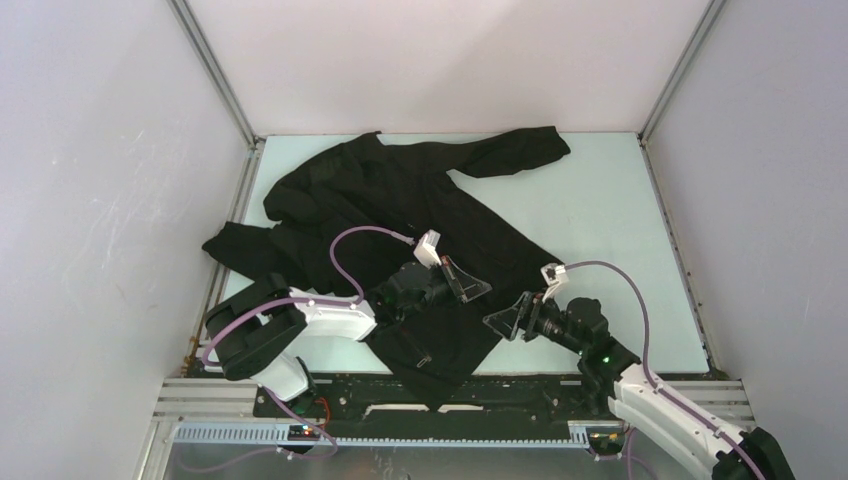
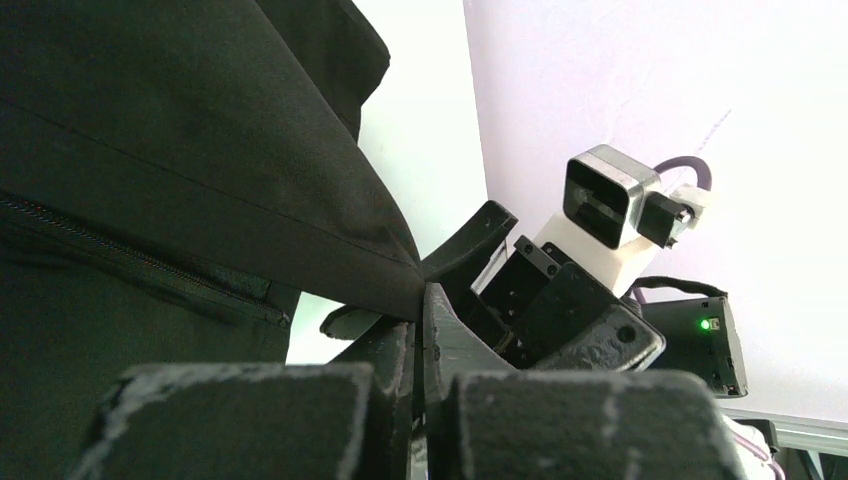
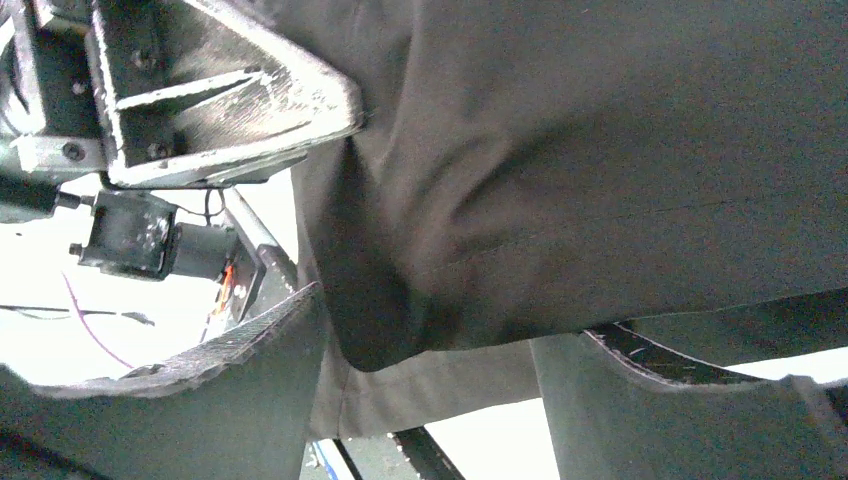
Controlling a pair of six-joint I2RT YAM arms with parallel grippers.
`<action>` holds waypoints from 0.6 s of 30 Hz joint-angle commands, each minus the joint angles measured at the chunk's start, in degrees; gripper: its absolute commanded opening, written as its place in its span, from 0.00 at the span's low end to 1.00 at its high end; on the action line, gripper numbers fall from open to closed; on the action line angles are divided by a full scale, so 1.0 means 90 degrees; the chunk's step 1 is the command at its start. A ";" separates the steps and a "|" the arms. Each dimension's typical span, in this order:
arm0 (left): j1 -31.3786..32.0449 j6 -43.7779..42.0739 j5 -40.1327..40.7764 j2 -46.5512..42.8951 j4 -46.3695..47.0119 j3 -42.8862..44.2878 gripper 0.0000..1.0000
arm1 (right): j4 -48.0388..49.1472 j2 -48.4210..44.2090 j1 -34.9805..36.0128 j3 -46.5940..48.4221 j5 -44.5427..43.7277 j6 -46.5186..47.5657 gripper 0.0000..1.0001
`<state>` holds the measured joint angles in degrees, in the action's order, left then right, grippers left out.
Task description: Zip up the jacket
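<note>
The black jacket (image 1: pixel 400 200) lies spread on the pale green table (image 1: pixel 600 220), with its lower part hanging toward the near edge. My left gripper (image 1: pixel 468 284) is shut on a fold of the jacket's edge and lifts it; in the left wrist view the fabric (image 2: pixel 200 140) is drawn to a point at the closed tips (image 2: pixel 420 305). A zipper line (image 2: pixel 140 265) runs across the cloth below. My right gripper (image 1: pixel 506 320) is open just right of the left one. In the right wrist view the jacket (image 3: pixel 600 150) hangs between its spread fingers (image 3: pixel 230 390).
White walls with metal frame posts (image 1: pixel 215 80) enclose the table. A black rail (image 1: pixel 540 385) runs along the near edge by the arm bases. My left gripper's body (image 3: pixel 200 90) shows close above in the right wrist view. A sleeve (image 1: pixel 520 150) reaches to the back right.
</note>
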<state>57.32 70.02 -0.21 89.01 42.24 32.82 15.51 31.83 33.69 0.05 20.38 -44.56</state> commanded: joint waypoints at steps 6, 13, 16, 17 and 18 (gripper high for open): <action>0.0067 -0.0099 -0.0047 -0.0319 0.0263 0.0217 0.00 | -0.0090 -0.0669 -0.0226 -0.0353 -0.0543 -0.0264 0.64; 0.0067 -0.0075 -0.0074 -0.0299 0.0346 0.0211 0.00 | -0.0076 -0.0932 -0.0603 -0.0426 -0.0078 -0.0390 0.51; 0.0067 -0.0078 -0.0068 -0.0299 0.0346 0.0202 0.00 | -0.0002 -0.0871 -0.0680 -0.0426 0.0008 -0.0391 0.45; 0.0067 -0.0080 -0.0074 -0.0300 0.0343 0.0196 0.00 | 0.0020 -0.0858 -0.0701 -0.0415 0.0032 -0.0402 0.44; 0.0067 -0.0080 -0.0066 -0.0308 0.0337 0.0192 0.00 | 0.0045 -0.0844 -0.0718 -0.0422 0.0055 -0.0415 0.43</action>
<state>57.32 70.04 -0.19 88.18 42.26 32.82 13.96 23.88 27.99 0.05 19.33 -47.77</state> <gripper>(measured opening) 0.012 0.456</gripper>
